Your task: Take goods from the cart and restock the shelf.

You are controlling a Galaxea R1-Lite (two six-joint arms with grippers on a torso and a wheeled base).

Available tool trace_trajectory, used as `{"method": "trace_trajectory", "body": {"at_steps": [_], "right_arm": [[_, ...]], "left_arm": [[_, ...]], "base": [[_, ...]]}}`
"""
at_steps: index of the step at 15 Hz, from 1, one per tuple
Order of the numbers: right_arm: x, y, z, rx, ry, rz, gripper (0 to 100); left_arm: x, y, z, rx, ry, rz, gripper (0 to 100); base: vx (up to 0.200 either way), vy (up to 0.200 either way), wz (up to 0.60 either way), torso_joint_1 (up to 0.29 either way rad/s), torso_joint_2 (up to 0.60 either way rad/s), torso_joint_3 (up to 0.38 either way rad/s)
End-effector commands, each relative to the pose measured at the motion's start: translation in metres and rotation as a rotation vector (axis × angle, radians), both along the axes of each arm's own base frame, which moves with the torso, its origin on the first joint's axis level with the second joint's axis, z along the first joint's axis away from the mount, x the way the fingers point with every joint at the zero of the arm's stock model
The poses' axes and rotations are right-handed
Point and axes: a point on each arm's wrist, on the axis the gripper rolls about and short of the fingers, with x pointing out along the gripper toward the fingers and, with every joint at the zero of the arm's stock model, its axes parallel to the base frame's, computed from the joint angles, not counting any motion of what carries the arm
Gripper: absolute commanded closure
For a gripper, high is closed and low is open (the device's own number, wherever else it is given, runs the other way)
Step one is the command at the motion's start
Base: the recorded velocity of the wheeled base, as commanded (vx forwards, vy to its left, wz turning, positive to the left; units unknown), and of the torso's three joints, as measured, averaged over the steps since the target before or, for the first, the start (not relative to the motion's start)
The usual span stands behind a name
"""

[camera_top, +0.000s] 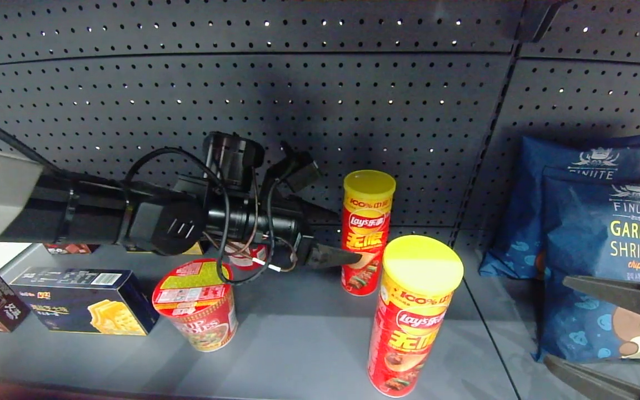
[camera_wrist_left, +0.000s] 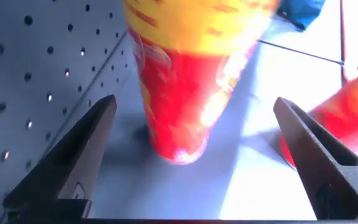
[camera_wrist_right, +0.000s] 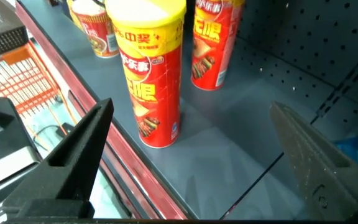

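Note:
Two red chips cans with yellow lids stand on the grey shelf [camera_top: 298,344]. The rear can [camera_top: 367,233] [camera_wrist_left: 185,93] [camera_wrist_right: 213,43] is near the pegboard, and the front can [camera_top: 414,316] [camera_wrist_left: 347,118] [camera_wrist_right: 151,74] is near the shelf's edge. My left gripper [camera_top: 348,236] [camera_wrist_left: 194,104] is open at the rear can's left side, its fingers wide apart, with the can standing just beyond the tips. At the shelf's lower right my right gripper [camera_top: 554,321] [camera_wrist_right: 191,112] is open and holds nothing, set back from the front can.
A cup of noodles [camera_top: 198,305] [camera_wrist_right: 101,31] and a dark biscuit box [camera_top: 84,300] sit left of the cans, under my left arm. Blue chip bags [camera_top: 603,239] lean at the right past a shelf seam. An orange wire cart basket [camera_wrist_right: 11,68] lies below the shelf edge.

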Motion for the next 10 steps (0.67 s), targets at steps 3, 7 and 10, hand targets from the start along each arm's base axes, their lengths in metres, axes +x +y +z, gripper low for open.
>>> {"method": "trace_trajectory", "body": {"at_steps": [3,7,10], "right_arm": [[0.015,0.010,-0.003,-0.039,0.041,-0.046,0],[0.027,0.008,-0.008,-0.059,0.077,-0.114,0],[0.034,0.005,-0.009,-0.051,0.099,-0.164,0]], "left_arm": [[-0.023,0.015,0.021,-0.009,-0.040,0.011,0],[-0.036,0.023,0.040,0.019,-0.090,0.115,0],[-0.047,0.031,0.048,0.049,-0.129,0.208,0]], "base": [[0.000,0.000,0.00,0.000,0.00,0.000],[0.000,0.000,0.00,0.000,0.00,0.000],[0.000,0.000,0.00,0.000,0.00,0.000]]}}
